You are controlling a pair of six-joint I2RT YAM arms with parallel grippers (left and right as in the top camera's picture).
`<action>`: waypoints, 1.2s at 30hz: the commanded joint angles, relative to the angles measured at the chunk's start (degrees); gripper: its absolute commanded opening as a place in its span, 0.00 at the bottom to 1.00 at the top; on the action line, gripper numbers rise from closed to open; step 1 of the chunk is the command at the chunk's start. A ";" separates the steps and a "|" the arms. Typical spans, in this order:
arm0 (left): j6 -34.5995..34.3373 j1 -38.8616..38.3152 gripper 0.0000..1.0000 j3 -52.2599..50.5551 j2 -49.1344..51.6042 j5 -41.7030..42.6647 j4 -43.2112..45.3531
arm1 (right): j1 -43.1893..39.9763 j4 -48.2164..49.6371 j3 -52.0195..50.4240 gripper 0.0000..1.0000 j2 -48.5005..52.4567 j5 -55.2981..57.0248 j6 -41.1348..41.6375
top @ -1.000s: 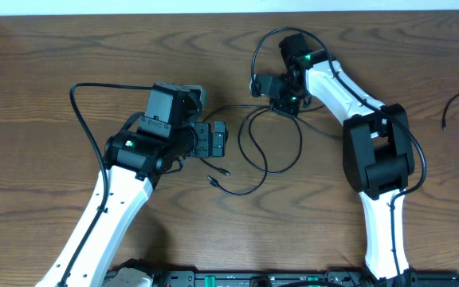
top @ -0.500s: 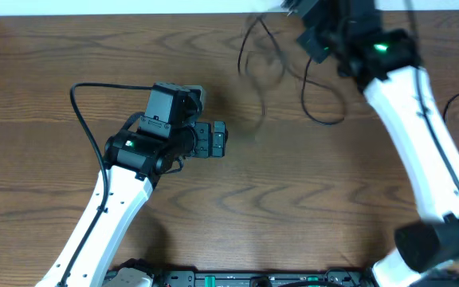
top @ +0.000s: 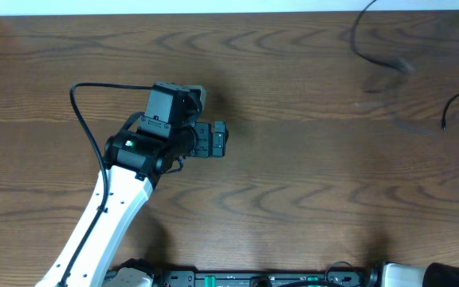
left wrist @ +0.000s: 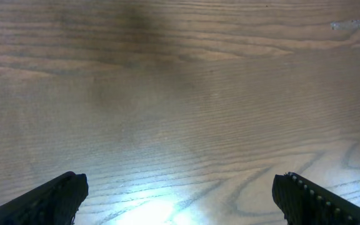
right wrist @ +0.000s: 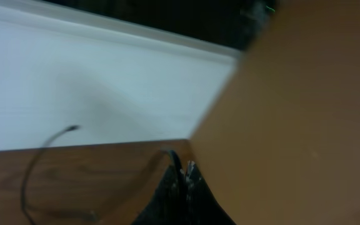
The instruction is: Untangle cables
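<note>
The thin black cables show in the overhead view only as a blurred arc [top: 362,44] at the top right, lifted off the table. In the right wrist view my right gripper [right wrist: 184,174] is shut, with a thin black cable [right wrist: 172,156] pinched at its tips. A second strand [right wrist: 37,156] curves up on the left to a small plug end. The right gripper itself is out of the overhead view. My left gripper [top: 218,140] stays over the middle left of the table. It is open and empty, with only bare wood between its fingers [left wrist: 180,200].
A black cord [top: 457,102] lies at the right edge of the wooden table [top: 293,175]. A white wall [right wrist: 92,81] runs behind the table's far edge. A blurred brown surface [right wrist: 305,125] fills the right of the right wrist view.
The right arm has swung up and to the right, out of the overhead view, carrying the cables off the table's middle. The left arm has not moved.
</note>
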 commanded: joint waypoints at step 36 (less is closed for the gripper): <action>0.98 0.13 1.00 0.50 -0.37 0.04 0.00 | -17.07 -23.78 0.02 0.79 37.59 -23.19 0.20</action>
